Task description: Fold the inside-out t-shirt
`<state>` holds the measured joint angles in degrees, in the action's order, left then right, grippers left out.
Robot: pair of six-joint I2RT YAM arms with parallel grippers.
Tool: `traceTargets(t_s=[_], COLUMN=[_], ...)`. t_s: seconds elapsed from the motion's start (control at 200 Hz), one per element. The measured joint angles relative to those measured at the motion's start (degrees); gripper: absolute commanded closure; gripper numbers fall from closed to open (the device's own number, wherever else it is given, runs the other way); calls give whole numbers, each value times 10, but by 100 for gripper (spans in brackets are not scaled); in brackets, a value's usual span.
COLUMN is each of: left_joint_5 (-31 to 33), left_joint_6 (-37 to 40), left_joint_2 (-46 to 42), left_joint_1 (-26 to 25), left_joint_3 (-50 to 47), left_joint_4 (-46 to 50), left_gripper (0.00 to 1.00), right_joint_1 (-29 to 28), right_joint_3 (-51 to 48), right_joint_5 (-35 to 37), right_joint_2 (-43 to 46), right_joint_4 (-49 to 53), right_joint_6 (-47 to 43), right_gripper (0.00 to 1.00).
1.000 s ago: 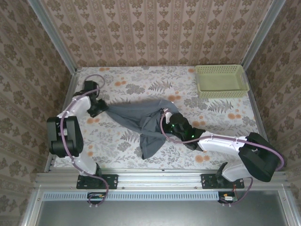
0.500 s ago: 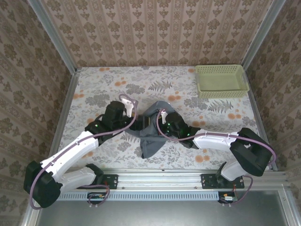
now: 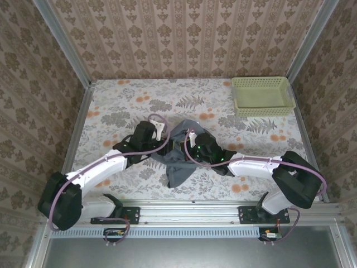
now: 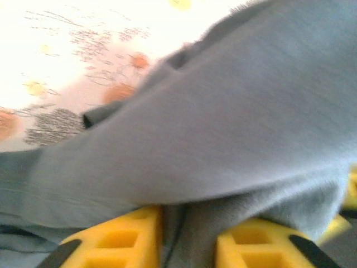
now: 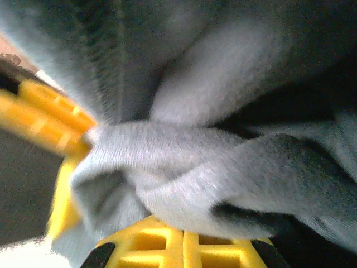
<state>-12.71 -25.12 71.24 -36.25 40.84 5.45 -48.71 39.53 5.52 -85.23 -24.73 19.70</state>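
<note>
The t-shirt (image 3: 177, 163) lies bunched at the middle of the frame on the table (image 3: 122, 100), one tail trailing toward the lower edge. Both arms meet at the bunch, probably to gather it and pull it apart for spreading. The left fingers (image 4: 120, 241) pinch a fold of grey cloth between them. The right fingers (image 5: 162, 241) are clenched on a thin bit of cloth. Sleeves, collar and hem are lost in the crumple, and both wrist views are blurred.
</note>
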Motion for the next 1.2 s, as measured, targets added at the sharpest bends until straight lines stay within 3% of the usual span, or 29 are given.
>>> traceTargets(t_s=[0.085, 0.33, 0.605, 0.82, 1.02, 1.2], left_joint_5=[-2, -19, -5, 39, 70, 82], left_joint_6=[-11, -36, -50, -53, -50, -50], left_joint_2=[12, 76, 219, 348, 337, 248], left_joint_1=[33, 109, 139, 158, 160, 190], left_joint_3=[4, 79, 205, 323, 292, 209], left_joint_4=[-3, 21, 95, 189, 225, 224], left_gripper=[100, 100, 100, 100, 100, 100], right_joint_1=[-1, -10, -24, -25, -19, 17], right_joint_3=[-7, -15, -15, -21, -37, -38], right_joint_5=[-9, -48, -106, -79, -9, 17], right_joint_2=[0, 0, 8, 59, 169, 274], right_joint_4=[-10, -21, -18, -17, 11, 54], right_joint_6=[0, -3, -17, -17, -18, -20], right_gripper=[100, 100, 100, 100, 100, 100])
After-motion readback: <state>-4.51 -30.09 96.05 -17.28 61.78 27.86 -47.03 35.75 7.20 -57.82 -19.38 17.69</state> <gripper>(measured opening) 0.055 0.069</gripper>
